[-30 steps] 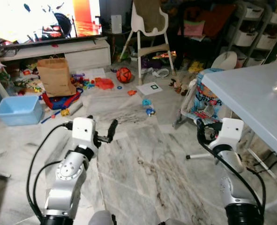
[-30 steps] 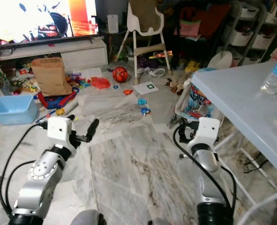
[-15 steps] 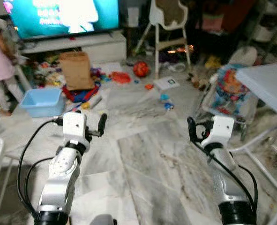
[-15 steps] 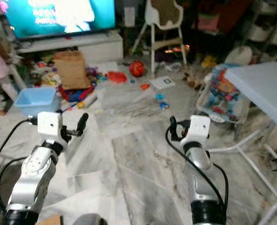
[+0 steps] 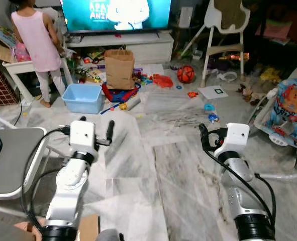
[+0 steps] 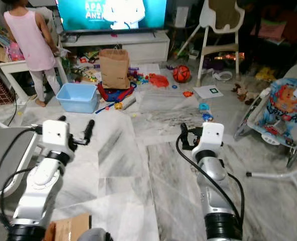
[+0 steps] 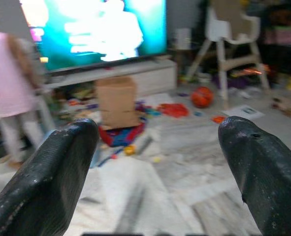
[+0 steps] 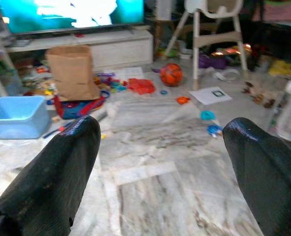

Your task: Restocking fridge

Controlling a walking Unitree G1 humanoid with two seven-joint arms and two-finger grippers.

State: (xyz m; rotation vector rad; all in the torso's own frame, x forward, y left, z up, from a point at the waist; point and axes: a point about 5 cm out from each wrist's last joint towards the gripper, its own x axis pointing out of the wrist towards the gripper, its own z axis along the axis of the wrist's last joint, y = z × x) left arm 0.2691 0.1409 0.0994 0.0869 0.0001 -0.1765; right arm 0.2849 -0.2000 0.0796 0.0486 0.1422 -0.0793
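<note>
Fridge: where it stands cannot be told from these views. Ahead lies a grey-veined marble floor (image 5: 153, 170) strewn with toys.

The left gripper (image 7: 160, 132) is held up in front of the robot at about chest height, its jaws wide apart and holding nothing. The right gripper (image 8: 165, 132) is raised alike on the other side, jaws also spread and bare. Both point across the floor toward the far wall.

Against that wall a lit television (image 5: 115, 12) sits on a low white cabinet (image 5: 138, 45). A brown paper bag (image 5: 119, 69) stands upright on the floor just before the cabinet, with small coloured toys scattered around its base. A light blue plastic tub (image 5: 82, 97) sits on the floor near the bag, on the robot's left of it. A person in a pink top (image 5: 37, 45) stands at a small white surface beside the television, back turned. A red ball (image 5: 186, 74) lies near the legs of a white high chair (image 5: 226, 25). A colourful baby bouncer (image 5: 289, 108) is at the far right, and a grey chair seat (image 5: 12, 160) is close on the left.
</note>
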